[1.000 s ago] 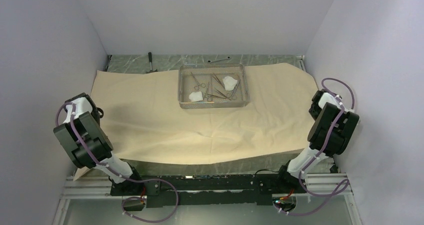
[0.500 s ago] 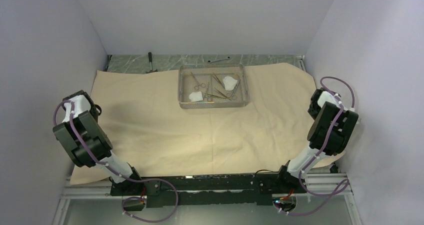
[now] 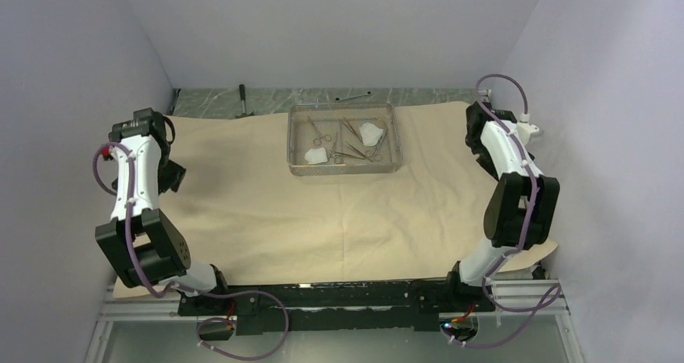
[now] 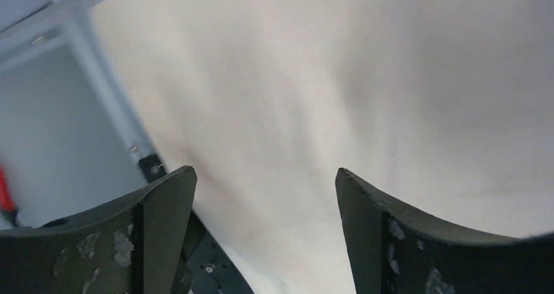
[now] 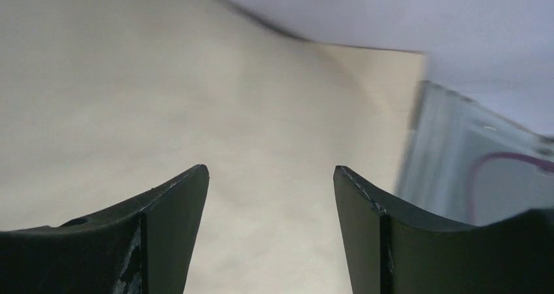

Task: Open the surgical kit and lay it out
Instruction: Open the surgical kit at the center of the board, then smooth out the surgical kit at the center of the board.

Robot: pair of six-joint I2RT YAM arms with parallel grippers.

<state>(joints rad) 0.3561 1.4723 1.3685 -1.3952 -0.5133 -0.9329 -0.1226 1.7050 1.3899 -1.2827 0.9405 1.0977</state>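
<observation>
wrap: tan paper-like wrap sheet is spread on table | tray: rectangular steel wire-mesh tray is set on its far part | left hand is held apart above sheet; right hand likewise

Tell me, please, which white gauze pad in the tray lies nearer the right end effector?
The gauze pad in the right half of the mesh tray, toward its far side; the other pad sits near-left.
</observation>
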